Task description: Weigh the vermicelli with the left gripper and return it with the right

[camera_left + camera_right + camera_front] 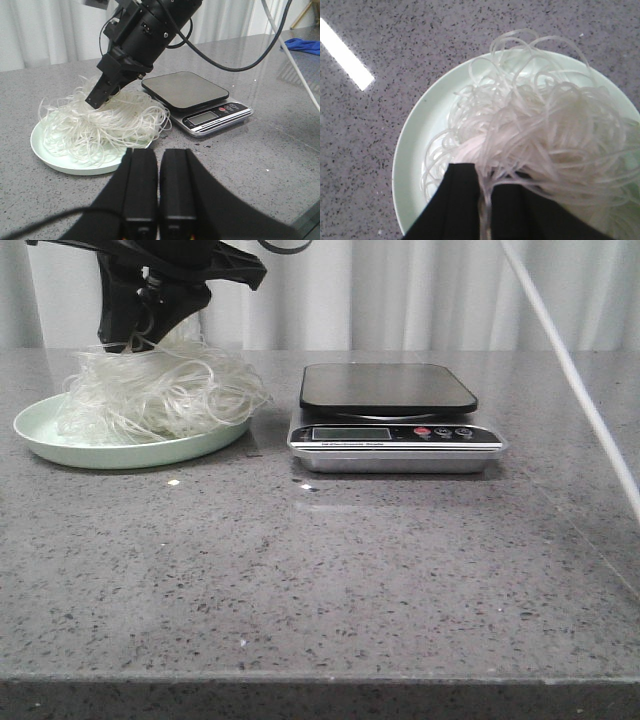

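Noodles, the vermicelli [160,390], sit heaped on my pale green plate [60,445] at the left. My right gripper [135,338] pinches strands on top (fingertips buried). Scale [390,420] stands beside. My left gripper [160,192] is closed, empty.

I can read nothing here. The scale [395,418] carries a line of print under its display [343,433], too small to make out.

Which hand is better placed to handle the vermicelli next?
Right. The right hand grips the vermicelli over the plate, strands pulled up to it; the left hand sits back, shut and empty.
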